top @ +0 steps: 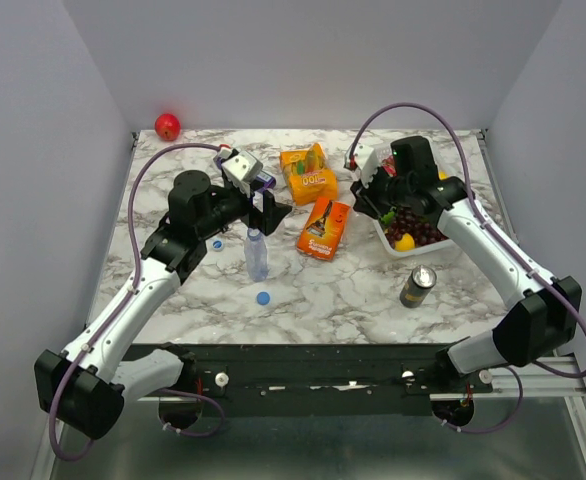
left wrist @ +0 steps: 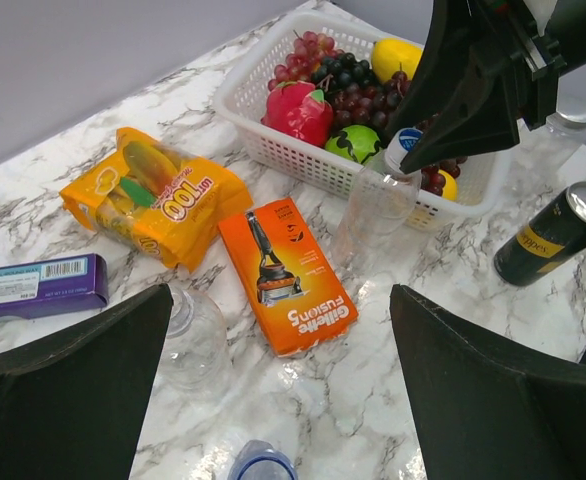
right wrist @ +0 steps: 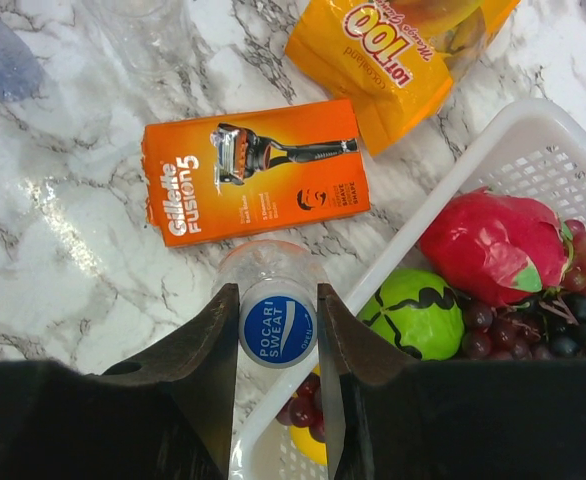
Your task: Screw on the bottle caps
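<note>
Step in hand: you appear to be seating and twisting a cap onto its bottle.
Right pincer [right wrist: 276, 296]: clamped on a round blue cap [right wrist: 278, 322] sitting on the mouth of a clear bottle [right wrist: 271, 262], which stands just beside the white basket [right wrist: 533, 150] toward the tabletop's [top: 353, 290] far right.
Left pincer [left wrist: 280, 290]: fingers wide apart, holding nothing, above a second bottle [top: 257, 255] left of the tabletop's middle.
Loose caps: two, [top: 263, 297] and [top: 217, 243], near that second bottle.
Next move: likely turn the cap while keeping the light bottle from spinning along.
Materials: smooth hard plastic cap, thin see-through bottle, glossy marble-patterned top, lattice basket.
</note>
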